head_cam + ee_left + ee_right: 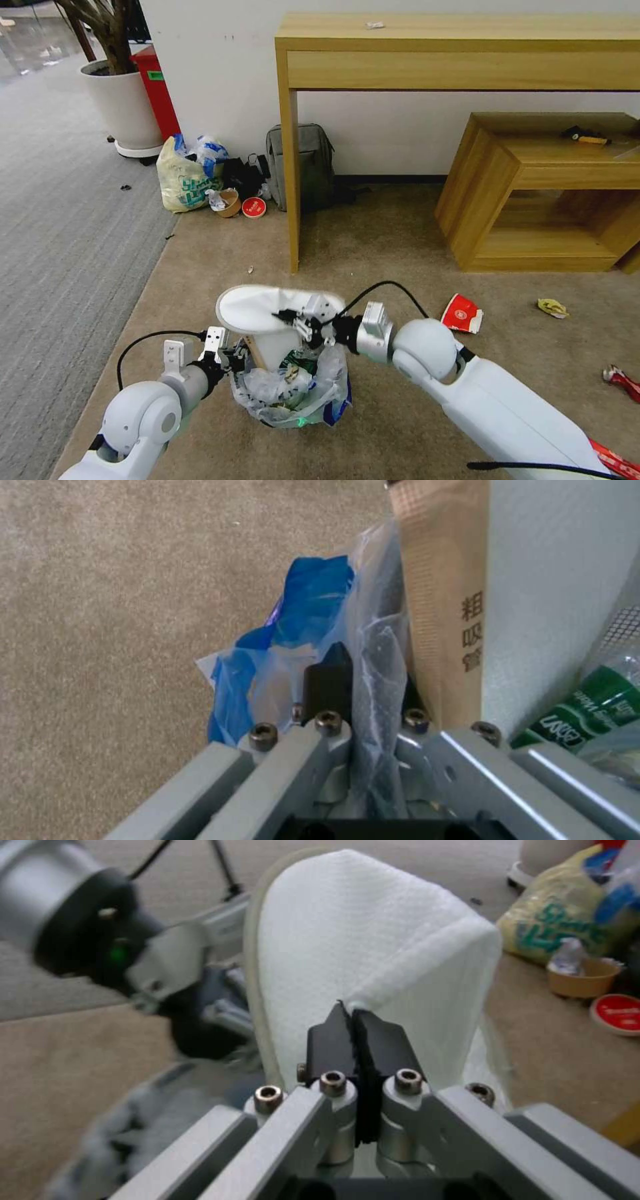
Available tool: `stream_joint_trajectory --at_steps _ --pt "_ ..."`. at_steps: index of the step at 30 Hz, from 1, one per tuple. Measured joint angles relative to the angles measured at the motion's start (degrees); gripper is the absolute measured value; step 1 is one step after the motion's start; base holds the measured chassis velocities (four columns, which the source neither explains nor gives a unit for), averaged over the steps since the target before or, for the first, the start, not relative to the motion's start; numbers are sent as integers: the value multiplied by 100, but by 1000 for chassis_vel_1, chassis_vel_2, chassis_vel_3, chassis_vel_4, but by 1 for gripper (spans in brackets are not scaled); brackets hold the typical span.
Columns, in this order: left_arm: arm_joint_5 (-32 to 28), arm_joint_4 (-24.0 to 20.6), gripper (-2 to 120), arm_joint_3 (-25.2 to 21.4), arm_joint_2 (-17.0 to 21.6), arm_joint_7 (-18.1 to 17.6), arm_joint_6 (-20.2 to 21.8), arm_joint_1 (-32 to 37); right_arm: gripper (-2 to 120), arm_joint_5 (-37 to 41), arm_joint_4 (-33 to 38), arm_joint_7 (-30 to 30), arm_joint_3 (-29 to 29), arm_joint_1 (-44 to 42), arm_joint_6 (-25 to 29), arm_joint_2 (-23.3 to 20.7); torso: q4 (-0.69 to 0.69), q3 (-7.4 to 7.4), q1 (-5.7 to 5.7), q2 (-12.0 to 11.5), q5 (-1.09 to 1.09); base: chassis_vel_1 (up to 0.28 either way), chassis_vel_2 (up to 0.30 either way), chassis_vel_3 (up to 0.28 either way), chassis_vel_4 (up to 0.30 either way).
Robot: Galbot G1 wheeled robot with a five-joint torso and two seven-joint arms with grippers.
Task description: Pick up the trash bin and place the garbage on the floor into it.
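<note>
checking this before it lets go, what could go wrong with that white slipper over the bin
The right gripper pinches only the edge of the white fabric slipper, so it may slip early. The small round bin lined with crinkly translucent plastic already holds a green-label plastic bottle and a cardboard strip, so the long slipper may stick out or tip onto the beige carpet. The left gripper clamps mostly bag liner at the rim, which could pull loose.

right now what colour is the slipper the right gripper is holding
White, with a waffle-textured fabric slipper pinched in the right gripper; clearest in the right wrist view.

Right end effector (303,325) pinches white slipper (267,310) above trash bin (290,390); left end effector (223,357) grips bin rim.
</note>
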Motion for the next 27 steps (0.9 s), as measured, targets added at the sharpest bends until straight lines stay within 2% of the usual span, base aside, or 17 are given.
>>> stream_joint_trajectory --at_steps 17,25,27 --pt "-35 24 0 14 32 10 0 1 0 117 184 169 30 -124 -75 213 1 0 0 0 0 0 0 0 0" --pt "-34 8 0 16 33 18 0 12 0 179 72 139 -260 -192 22 293 0 0 0 0 0 0 0 0 0" --pt "-35 -6 0 -4 35 23 0 12 0 140 -38 -9 -414 -201 222 283 0 0 0 0 0 0 0 0 0"
